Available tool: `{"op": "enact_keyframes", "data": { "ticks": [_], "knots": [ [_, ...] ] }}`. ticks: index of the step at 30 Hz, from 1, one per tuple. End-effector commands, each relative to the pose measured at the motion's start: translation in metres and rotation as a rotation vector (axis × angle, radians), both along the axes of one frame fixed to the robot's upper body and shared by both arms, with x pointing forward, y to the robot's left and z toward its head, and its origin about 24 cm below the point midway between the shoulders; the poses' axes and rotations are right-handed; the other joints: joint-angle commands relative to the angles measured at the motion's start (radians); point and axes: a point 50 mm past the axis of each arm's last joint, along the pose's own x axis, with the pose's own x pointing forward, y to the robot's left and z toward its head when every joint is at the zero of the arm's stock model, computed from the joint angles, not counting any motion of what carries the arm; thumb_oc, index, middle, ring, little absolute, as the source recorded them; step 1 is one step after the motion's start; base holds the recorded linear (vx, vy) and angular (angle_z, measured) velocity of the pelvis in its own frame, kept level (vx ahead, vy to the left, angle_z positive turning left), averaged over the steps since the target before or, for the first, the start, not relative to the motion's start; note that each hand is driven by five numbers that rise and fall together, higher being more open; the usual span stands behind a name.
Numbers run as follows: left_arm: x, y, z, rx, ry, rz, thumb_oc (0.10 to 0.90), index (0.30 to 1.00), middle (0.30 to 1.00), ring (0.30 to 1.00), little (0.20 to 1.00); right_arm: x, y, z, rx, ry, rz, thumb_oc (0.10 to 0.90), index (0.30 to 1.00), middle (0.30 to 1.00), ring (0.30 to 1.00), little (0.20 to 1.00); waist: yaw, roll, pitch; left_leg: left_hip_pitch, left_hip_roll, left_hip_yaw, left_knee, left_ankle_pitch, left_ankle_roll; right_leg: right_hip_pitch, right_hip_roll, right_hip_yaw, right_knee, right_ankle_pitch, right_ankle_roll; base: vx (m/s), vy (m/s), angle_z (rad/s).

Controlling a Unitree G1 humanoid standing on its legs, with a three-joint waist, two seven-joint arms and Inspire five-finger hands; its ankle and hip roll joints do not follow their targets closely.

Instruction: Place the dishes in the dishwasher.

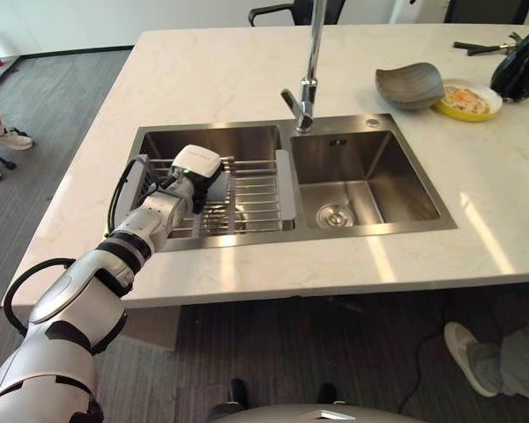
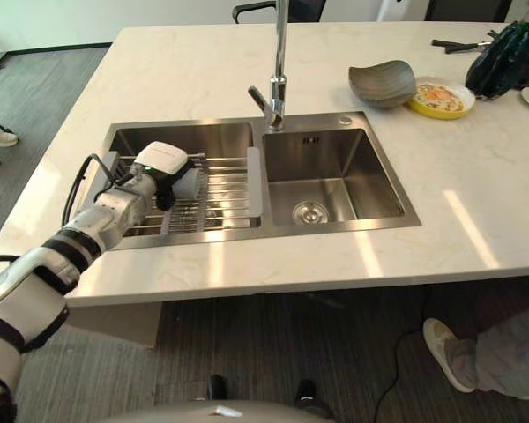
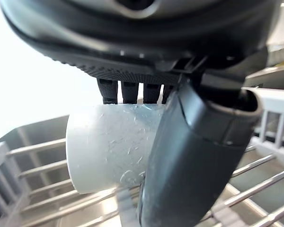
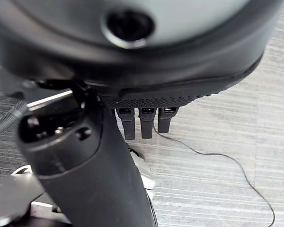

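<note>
Gripping a white cup [image 3: 111,146] in my left robot hand [image 1: 197,173] over the sink rack [image 1: 251,196], left of centre; my right robot hand [image 4: 132,123] hangs relaxed above the floor [image 4: 246,118].

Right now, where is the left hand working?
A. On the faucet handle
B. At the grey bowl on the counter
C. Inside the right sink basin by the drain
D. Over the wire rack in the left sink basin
D. The left hand is over the wire rack in the left basin, its fingers and thumb curled round a white cup.
</note>
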Motion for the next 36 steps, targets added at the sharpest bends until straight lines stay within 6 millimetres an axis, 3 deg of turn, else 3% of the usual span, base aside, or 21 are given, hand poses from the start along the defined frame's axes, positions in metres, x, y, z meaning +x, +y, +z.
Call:
{"op": "enact_keyframes", "data": {
  "ticks": [1, 5, 8, 10, 12, 13, 15, 21, 25, 28, 29, 32, 33, 34, 36],
  "knots": [
    [0.005, 0.006, 0.083, -0.148, -0.346, -0.044, 0.400, 0.300, 0.300, 0.300, 0.300, 0.019, 0.011, 0.000, 0.067, -0.096, -0.082, 0.800, 0.900, 0.900, 0.900, 0.900, 0.031, -0.027, -0.004, 0.009, -0.018, 0.027, 0.002, -0.053, -0.018, 0.020, -0.038, -0.040, 0.013, -0.060, 0.109, 0.00, -0.038, 0.03],
    [-0.011, -0.004, 0.096, -0.292, -0.443, -0.158, 0.400, 0.300, 0.300, 0.300, 0.300, 0.012, 0.012, 0.000, 0.079, -0.091, -0.108, 0.800, 0.900, 0.900, 0.900, 0.900, 0.046, -0.025, -0.006, 0.010, -0.013, 0.015, 0.002, -0.046, -0.025, 0.030, -0.035, -0.050, 0.010, -0.068, 0.105, 0.01, -0.059, 0.06],
    [-0.053, -0.009, 0.114, -0.619, -0.528, -0.344, 0.400, 0.300, 0.300, 0.300, 0.300, -0.001, 0.014, -0.001, 0.087, -0.078, -0.161, 0.800, 0.900, 0.900, 0.900, 0.900, 0.069, -0.011, -0.015, 0.007, -0.008, -0.011, 0.002, -0.033, -0.036, 0.042, -0.026, -0.066, 0.010, -0.085, 0.093, 0.02, -0.074, 0.20],
    [-0.068, -0.012, 0.119, -0.751, -0.528, -0.424, 0.400, 0.300, 0.300, 0.300, 0.300, -0.002, 0.017, -0.002, 0.091, -0.073, -0.181, 0.800, 0.900, 0.900, 0.900, 0.900, 0.084, -0.008, -0.022, 0.003, -0.007, -0.022, 0.002, -0.026, -0.040, 0.044, -0.022, -0.073, 0.010, -0.089, 0.089, 0.03, -0.068, 0.27],
    [-0.076, -0.008, 0.120, -0.845, -0.532, -0.441, 0.400, 0.300, 0.300, 0.300, 0.300, -0.004, 0.017, -0.003, 0.089, -0.065, -0.187, 0.800, 0.900, 0.900, 0.900, 0.900, 0.090, -0.002, -0.024, 0.003, -0.005, -0.029, 0.002, -0.021, -0.042, 0.049, -0.019, -0.078, 0.010, -0.092, 0.085, 0.02, -0.061, 0.23],
    [-0.087, -0.002, 0.122, -0.994, -0.537, -0.477, 0.400, 0.300, 0.300, 0.300, 0.300, -0.008, 0.018, -0.003, 0.091, -0.052, -0.195, 0.800, 0.900, 0.900, 0.900, 0.900, 0.102, 0.004, -0.030, 0.002, -0.002, -0.040, 0.002, -0.014, -0.047, 0.054, -0.015, -0.083, 0.010, -0.098, 0.080, 0.02, -0.077, 0.11],
    [-0.094, 0.006, 0.120, -1.115, -0.545, -0.482, 0.400, 0.300, 0.300, 0.300, 0.300, -0.009, 0.019, -0.004, 0.093, -0.042, -0.190, 0.800, 0.900, 0.900, 0.900, 0.900, 0.114, 0.010, -0.036, -0.001, 0.001, -0.052, 0.002, -0.008, -0.051, 0.054, -0.010, -0.087, 0.010, -0.105, 0.074, 0.02, -0.080, 0.11],
    [-0.108, 0.029, 0.103, -1.306, -0.542, -0.431, 0.400, 0.300, 0.300, 0.300, 0.300, -0.009, 0.018, -0.004, 0.094, -0.029, -0.144, 0.800, 0.900, 0.900, 0.900, 0.900, 0.156, 0.022, -0.035, -0.005, 0.018, -0.085, 0.009, 0.011, -0.070, 0.061, 0.010, -0.096, 0.010, -0.127, 0.052, 0.01, -0.087, 0.13],
    [-0.112, 0.034, 0.097, -1.348, -0.530, -0.417, 0.400, 0.300, 0.300, 0.300, 0.300, -0.001, 0.016, -0.003, 0.084, -0.049, -0.134, 0.800, 0.900, 0.900, 0.900, 0.900, 0.171, 0.024, -0.034, -0.010, 0.025, -0.102, 0.017, 0.017, -0.076, 0.060, 0.019, -0.092, 0.010, -0.131, 0.044, 0.00, -0.073, 0.03],
    [-0.124, 0.054, 0.070, -1.469, -0.495, -0.309, 0.400, 0.300, 0.300, 0.300, 0.300, 0.006, 0.009, -0.001, 0.052, -0.063, -0.078, 0.800, 0.900, 0.900, 0.900, 0.900, 0.211, 0.050, -0.023, -0.061, 0.060, -0.139, 0.048, 0.082, -0.110, 0.048, 0.044, -0.104, 0.010, -0.144, 0.025, -0.04, -0.173, 0.17],
    [-0.124, 0.054, 0.070, -1.469, -0.495, -0.309, 0.400, 0.300, 0.300, 0.300, 0.300, 0.006, 0.009, -0.001, 0.052, -0.063, -0.078, 0.800, 0.900, 0.900, 0.900, 0.900, 0.211, 0.050, -0.023, -0.061, 0.060, -0.139, 0.048, 0.082, -0.110, 0.048, 0.044, -0.104, 0.010, -0.144, 0.025, -0.07, -0.115, 0.18],
    [-0.131, 0.061, 0.053, -1.525, -0.462, -0.250, 0.400, 0.300, 0.300, 0.300, 0.300, 0.015, 0.002, 0.001, 0.033, -0.087, -0.041, 0.800, 0.900, 0.900, 0.900, 0.900, 0.239, 0.066, -0.013, -0.115, 0.071, -0.158, 0.033, 0.166, -0.152, 0.035, 0.035, -0.161, 0.010, -0.144, 0.023, -0.11, -0.065, 0.63],
    [-0.132, 0.063, 0.048, -1.535, -0.456, -0.227, 0.400, 0.300, 0.300, 0.300, 0.300, 0.018, -0.001, 0.003, 0.019, -0.098, -0.027, 0.800, 0.900, 0.900, 0.900, 0.900, 0.244, 0.069, -0.013, -0.139, 0.073, -0.143, 0.024, 0.194, -0.161, 0.027, 0.025, -0.193, 0.010, -0.142, 0.025, -0.16, -0.146, 1.40],
    [-0.136, 0.070, 0.036, -1.566, -0.441, -0.167, 0.400, 0.300, 0.300, 0.300, 0.300, 0.022, -0.007, 0.005, -0.004, -0.110, -0.019, 0.800, 0.900, 0.900, 0.900, 0.900, 0.246, 0.064, -0.017, -0.143, 0.085, -0.078, 0.018, 0.180, -0.168, 0.014, 0.008, -0.229, 0.010, -0.157, 0.027, -0.17, -0.143, 1.21],
    [-0.146, 0.079, 0.021, -1.609, -0.433, -0.096, 0.400, 0.300, 0.300, 0.300, 0.300, 0.024, -0.013, 0.006, -0.021, -0.112, -0.014, 0.800, 0.900, 0.900, 0.900, 0.900, 0.246, 0.066, -0.020, -0.130, 0.088, -0.034, 0.072, 0.143, -0.150, -0.001, -0.007, -0.258, 0.010, -0.148, 0.021, -0.13, -0.084, 0.83]
  ]
}}
